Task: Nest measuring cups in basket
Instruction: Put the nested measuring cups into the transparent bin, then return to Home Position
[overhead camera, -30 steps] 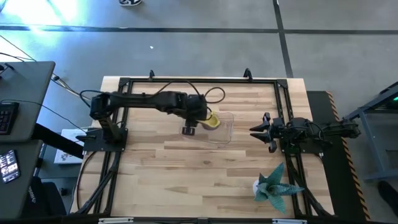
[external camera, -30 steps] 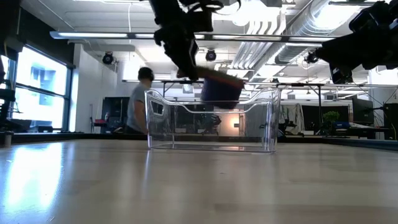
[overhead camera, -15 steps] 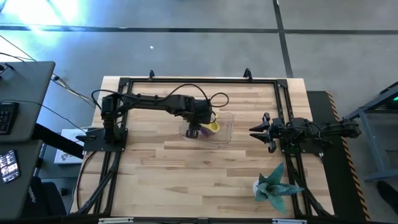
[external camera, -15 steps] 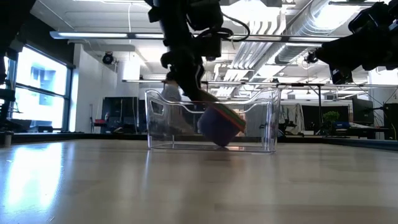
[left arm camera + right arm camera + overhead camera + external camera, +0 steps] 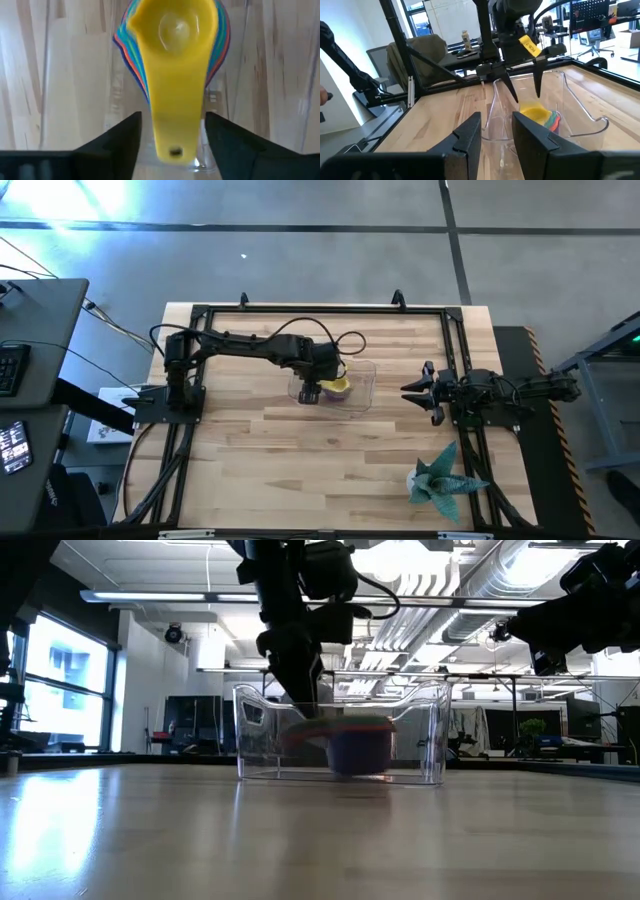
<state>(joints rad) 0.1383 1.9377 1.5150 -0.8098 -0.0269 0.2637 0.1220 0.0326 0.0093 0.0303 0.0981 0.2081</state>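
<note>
The left gripper point(image 5: 170, 145) hangs in the basket point(image 5: 364, 385) with its fingers point(image 5: 112, 142) spread either side of the yellow handle, not touching it, so the stack of measuring cups point(image 5: 172, 45) sits free on the basket floor. A careless lift could snag that handle and tip the stack or drag the light basket. One nested stack, yellow on top, exact cup count unclear; one basket; one potted plant point(image 5: 440, 478). The right gripper point(image 5: 420, 392) waits well apart, fingers parted and empty.
</note>
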